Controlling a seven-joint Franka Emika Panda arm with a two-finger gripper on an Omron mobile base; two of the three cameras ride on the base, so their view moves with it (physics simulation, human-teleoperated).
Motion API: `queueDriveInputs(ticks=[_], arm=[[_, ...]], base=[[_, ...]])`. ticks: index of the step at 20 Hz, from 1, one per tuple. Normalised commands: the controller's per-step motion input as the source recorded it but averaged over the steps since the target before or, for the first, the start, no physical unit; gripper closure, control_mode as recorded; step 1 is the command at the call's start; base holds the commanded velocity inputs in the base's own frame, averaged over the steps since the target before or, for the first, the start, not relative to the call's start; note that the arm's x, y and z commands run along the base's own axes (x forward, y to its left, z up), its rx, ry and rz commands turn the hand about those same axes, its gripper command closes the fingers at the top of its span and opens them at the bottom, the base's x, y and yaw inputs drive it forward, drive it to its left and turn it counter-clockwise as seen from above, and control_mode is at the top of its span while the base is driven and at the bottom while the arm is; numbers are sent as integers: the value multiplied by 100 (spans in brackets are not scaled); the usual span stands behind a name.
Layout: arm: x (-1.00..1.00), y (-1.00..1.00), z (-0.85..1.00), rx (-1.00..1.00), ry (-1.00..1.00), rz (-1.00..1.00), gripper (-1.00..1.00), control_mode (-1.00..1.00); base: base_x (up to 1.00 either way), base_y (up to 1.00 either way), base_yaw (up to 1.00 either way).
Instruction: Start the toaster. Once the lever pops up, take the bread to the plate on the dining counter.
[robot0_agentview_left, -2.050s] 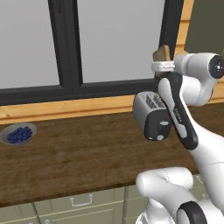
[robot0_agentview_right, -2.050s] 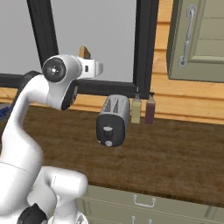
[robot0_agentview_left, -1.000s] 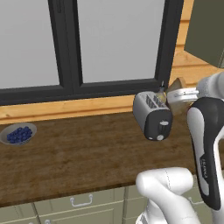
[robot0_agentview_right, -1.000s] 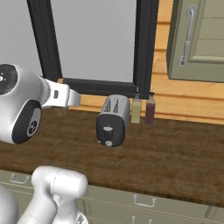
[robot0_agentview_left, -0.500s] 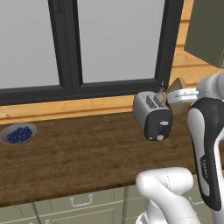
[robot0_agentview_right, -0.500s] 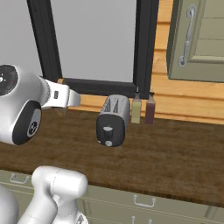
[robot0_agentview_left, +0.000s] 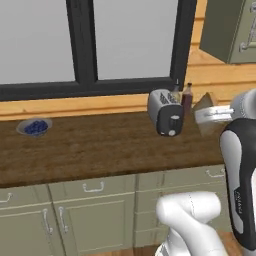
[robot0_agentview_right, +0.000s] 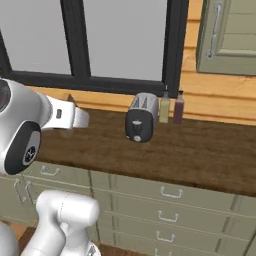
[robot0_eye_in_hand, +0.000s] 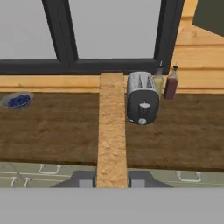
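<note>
- The hand (robot0_eye_in_hand: 112, 183) is clamped on the bread (robot0_eye_in_hand: 111, 131), the slice standing edge-on between its fingertips, clear of the toaster (robot0_eye_in_hand: 142, 98), probably for carrying to the plate.
- The toaster stands on the wood surface (robot0_agentview_left: 100, 145) beside two bottles (robot0_eye_in_hand: 165, 83).
- Compared with half a second ago, both base views sit farther back, showing drawers; the base has driven off.

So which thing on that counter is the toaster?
Find the dark-framed window, then the brown wood counter below it. The toaster stands there beside two small bottles: a boxy silver thing with a black end panel, unlike the slim bottles.
</note>
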Motion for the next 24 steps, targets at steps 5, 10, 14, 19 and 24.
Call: queueDriveInputs(ticks=[5,10,14,19,24], arm=[[0,0,0,0,0,0,100,100],[0,0,0,0,0,0,100,100],[0,0,0,0,0,0,100,100],[0,0,0,0,0,0,100,100],[0,0,0,0,0,0,100,100]], base=[[-84,-9,62],[-48,-3,92],[-25,0,100],[-20,0,100],[-16,0,100]])
